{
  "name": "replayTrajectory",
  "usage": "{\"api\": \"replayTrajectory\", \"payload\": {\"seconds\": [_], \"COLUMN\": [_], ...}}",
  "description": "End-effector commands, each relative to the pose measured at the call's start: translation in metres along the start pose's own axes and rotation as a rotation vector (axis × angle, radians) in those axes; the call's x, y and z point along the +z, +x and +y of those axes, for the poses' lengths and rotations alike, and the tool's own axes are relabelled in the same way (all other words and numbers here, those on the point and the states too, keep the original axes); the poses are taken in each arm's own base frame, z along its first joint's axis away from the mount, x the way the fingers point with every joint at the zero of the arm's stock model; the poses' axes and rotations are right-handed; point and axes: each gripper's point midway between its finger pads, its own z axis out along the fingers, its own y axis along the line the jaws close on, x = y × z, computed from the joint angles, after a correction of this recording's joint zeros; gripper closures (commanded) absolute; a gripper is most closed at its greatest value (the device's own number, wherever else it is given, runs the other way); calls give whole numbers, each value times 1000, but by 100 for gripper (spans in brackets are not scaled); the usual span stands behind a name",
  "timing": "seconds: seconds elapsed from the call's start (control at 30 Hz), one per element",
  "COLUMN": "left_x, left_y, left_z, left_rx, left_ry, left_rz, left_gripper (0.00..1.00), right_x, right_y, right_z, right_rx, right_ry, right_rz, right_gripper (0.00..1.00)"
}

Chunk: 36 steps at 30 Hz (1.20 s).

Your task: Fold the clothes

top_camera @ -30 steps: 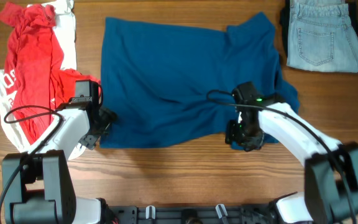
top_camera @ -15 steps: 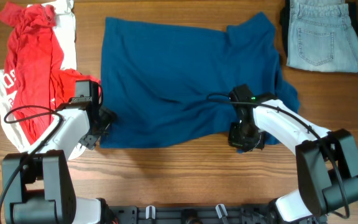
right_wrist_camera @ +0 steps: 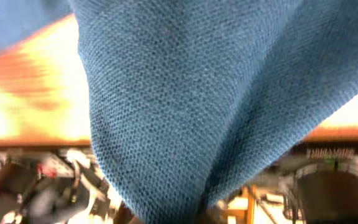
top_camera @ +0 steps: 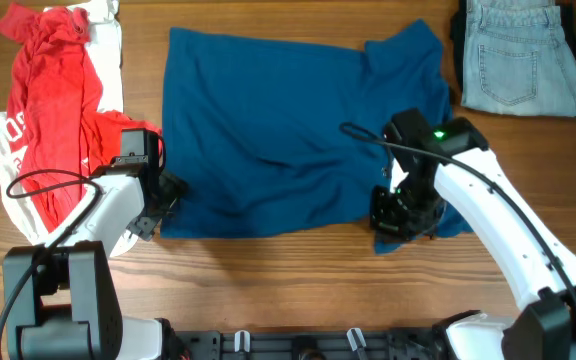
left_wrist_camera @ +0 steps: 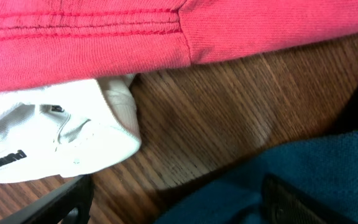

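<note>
A blue shirt (top_camera: 298,130) lies spread across the middle of the worktop (top_camera: 268,270), its lower right corner rumpled. The left pincer (top_camera: 168,195) sits at the shirt's lower left corner. In its wrist view, the dark fingers (left_wrist_camera: 61,198) stand wide apart at the bottom edge, cut off by the frame, with blue cloth between them. The right pincer (top_camera: 400,215) is at the shirt's lower right edge. Its wrist view shows blue cloth gathering into a bunch at the bottom middle, pinched there, with the fingers hidden. A red garment (top_camera: 53,110) lies on a white one (top_camera: 8,150) at the upper left, and jeans (top_camera: 518,55) are cut off at the upper right.
</note>
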Motion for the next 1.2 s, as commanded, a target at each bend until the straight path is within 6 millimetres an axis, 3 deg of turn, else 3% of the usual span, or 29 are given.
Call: {"api": "replayTrajectory", "payload": {"seconds": [0.0, 0.3, 0.47, 0.53, 0.6, 0.77, 0.83, 0.9, 1.0, 1.1, 1.17], "left_x": [6, 6, 6, 6, 6, 7, 7, 8, 8, 9, 9], "left_y": [1, 1, -1, -4, -5, -10, -13, -16, -20, -22, -24], "left_z": [10, 10, 12, 14, 15, 24, 30, 34, 38, 38, 35], "left_rx": [2, 2, 2, 7, 23, -13, -34, -53, -75, -81, -82], "left_ry": [-34, -33, -43, -54, -54, -73, -82, -88, -92, -85, -75], "left_rz": [2, 2, -11, -25, -25, -16, -11, -9, -10, -16, -25], "left_gripper": [12, 13, 12, 12, 12, 12, 13, 12, 13, 12, 9], "right_x": [-8, 4, 9, 11, 12, 4, -10, -29, -71, -95, -101], "right_y": [20, 34, 52, 52, 46, 5, -19, -40, -82, -117, -141], "right_z": [15, 18, 1, -3, -3, 13, 23, 26, 10, -12, -40], "right_rx": [-70, -156, -102, -62, -42, -28, -52, -82, -52, -14, 19], "right_ry": [-65, 53, 190, 206, 212, 130, 59, 23, 34, 16, 32], "right_rz": [25, 18, 51, 48, 16, -142, -222, -303, -488, -598, -623], "right_gripper": [96, 96, 96, 96, 89, 74, 67, 53, 29, 19, 14]}}
